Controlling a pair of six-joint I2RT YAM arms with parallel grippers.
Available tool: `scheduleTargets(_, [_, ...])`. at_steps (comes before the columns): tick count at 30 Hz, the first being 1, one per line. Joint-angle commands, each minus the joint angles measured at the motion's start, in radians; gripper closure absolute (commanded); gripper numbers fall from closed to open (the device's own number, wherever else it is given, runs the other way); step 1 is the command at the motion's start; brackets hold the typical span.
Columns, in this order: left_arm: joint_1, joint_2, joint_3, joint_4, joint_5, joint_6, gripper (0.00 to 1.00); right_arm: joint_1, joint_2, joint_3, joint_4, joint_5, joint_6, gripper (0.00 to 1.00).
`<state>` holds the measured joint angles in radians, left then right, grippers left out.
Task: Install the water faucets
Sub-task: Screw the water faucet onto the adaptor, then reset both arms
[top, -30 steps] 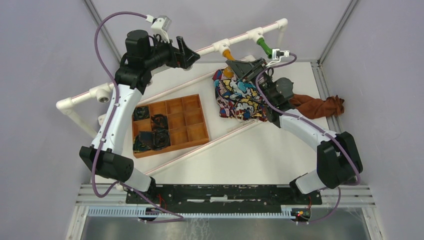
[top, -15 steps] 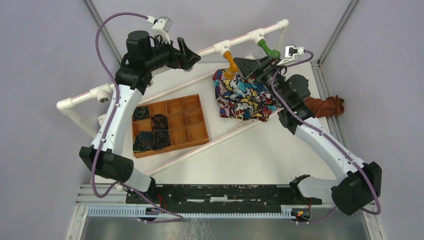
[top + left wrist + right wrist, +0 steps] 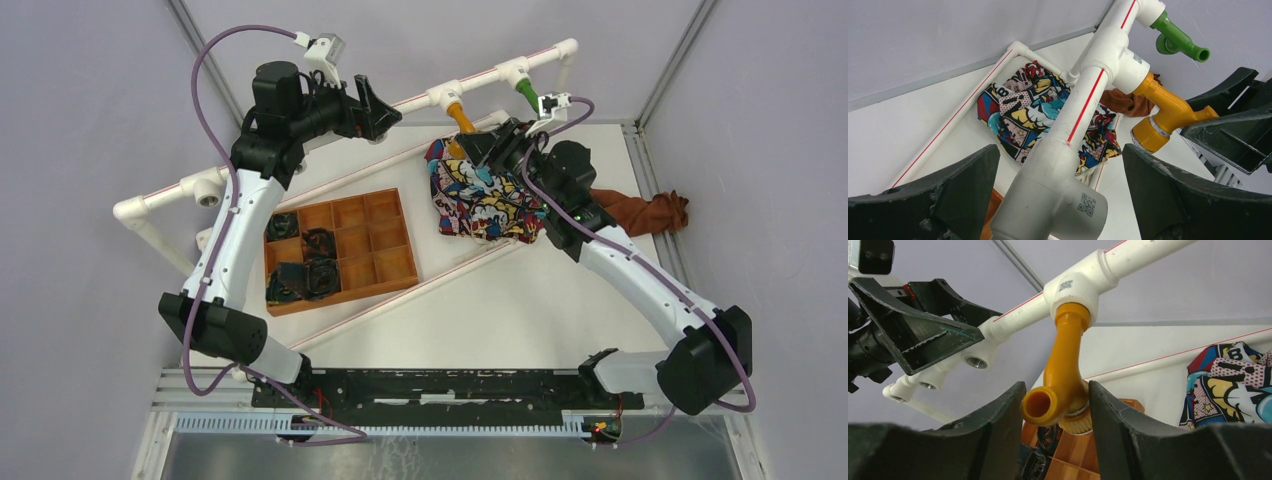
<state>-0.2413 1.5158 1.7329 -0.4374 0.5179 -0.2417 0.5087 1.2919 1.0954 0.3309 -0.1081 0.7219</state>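
Observation:
An orange-yellow faucet (image 3: 459,112) hangs from a T-fitting on the raised white pipe (image 3: 300,143), spout end downward. My right gripper (image 3: 1057,390) is closing on it, one finger at the spout (image 3: 1040,407) and the other at the body by the ribbed knob. The green faucet (image 3: 528,93) sits in the neighbouring fitting further right, also seen in the left wrist view (image 3: 1180,42). My left gripper (image 3: 1060,200) stands wide open astride a white T-fitting (image 3: 1048,195) on the same pipe, its fingers clear of it on both sides.
A comic-print cloth (image 3: 485,195) lies under the faucets, with a brown cloth (image 3: 640,212) at the right edge. An orange compartment tray (image 3: 340,250) with dark items sits centre-left. Further T-fittings (image 3: 977,360) with open threaded mouths follow along the pipe to the left.
My right gripper let go of the orange-yellow faucet, swung right with its jaws wide, then came back and is closing on it again. The left arm has not moved.

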Motion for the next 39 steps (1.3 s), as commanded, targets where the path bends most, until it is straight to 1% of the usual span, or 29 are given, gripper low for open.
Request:
scheduleTargets(1, [-0.008,0.005,-0.040,-0.090,0.032,-0.038,0.00,0.015,0.012,0.070,0.032,0.012,-0.010,0.51])
scheduleTargets(3, [-0.007,0.002,-0.046,-0.088,0.033,-0.038,0.00,0.017,0.017,0.076,0.033,0.014,0.000,0.59])
scheduleTargets(6, [-0.007,-0.002,-0.054,-0.083,0.033,-0.040,0.00,0.017,0.020,0.078,0.035,0.011,0.027,0.74])
scheduleTargets(8, [-0.008,-0.002,-0.057,-0.082,0.032,-0.039,0.00,0.016,0.018,0.066,0.048,0.013,0.069,0.93])
scheduleTargets(9, [-0.008,-0.002,-0.059,-0.081,0.033,-0.038,0.00,0.017,0.015,0.059,0.057,0.012,0.104,0.99])
scheduleTargets(13, [-0.007,-0.007,-0.072,-0.073,0.020,-0.035,0.00,0.016,0.012,0.034,0.106,-0.021,0.251,1.00])
scheduleTargets(17, [-0.007,-0.012,-0.081,-0.067,0.012,-0.034,0.00,0.016,0.012,-0.015,0.215,-0.041,0.415,1.00])
scheduleTargets(21, [-0.007,-0.018,-0.070,-0.068,-0.001,-0.027,0.00,0.017,0.018,-0.020,0.257,-0.030,0.500,1.00])
scheduleTargets(22, [-0.006,-0.014,-0.058,-0.067,-0.005,-0.023,0.00,0.017,0.018,-0.016,0.252,-0.024,0.501,0.96])
scheduleTargets(23, [-0.007,-0.011,-0.042,-0.067,-0.010,-0.021,0.00,0.017,0.017,-0.010,0.243,-0.017,0.492,0.75])
scheduleTargets(25, [-0.007,0.002,-0.005,-0.071,-0.018,-0.021,0.00,0.016,0.010,0.002,0.202,-0.008,0.462,0.42])
scheduleTargets(26, [-0.007,0.007,0.013,-0.073,-0.018,-0.021,0.00,0.017,0.004,0.004,0.173,-0.002,0.436,0.32])
scheduleTargets(27, [-0.007,0.010,0.026,-0.073,-0.019,-0.021,0.00,0.016,-0.006,0.004,0.143,0.009,0.413,0.24])
scheduleTargets(29, [-0.007,0.012,0.044,-0.062,-0.033,-0.017,0.00,0.017,-0.037,-0.005,0.073,0.055,0.353,0.12])
scheduleTargets(31, [-0.007,0.016,0.060,-0.041,-0.061,-0.013,0.00,0.014,-0.071,-0.027,0.028,0.096,0.304,0.09])
scheduleTargets(34, [-0.007,0.035,0.103,0.000,-0.089,-0.011,0.00,0.013,-0.122,-0.027,-0.019,0.132,0.197,0.06])
scheduleTargets(36, [-0.007,0.062,0.175,-0.010,-0.098,-0.006,0.00,0.013,-0.154,0.002,-0.098,0.156,0.087,0.03])
scheduleTargets(39, [-0.008,0.086,0.277,-0.021,-0.134,-0.002,0.00,0.013,-0.209,0.040,-0.233,0.207,-0.119,0.02])
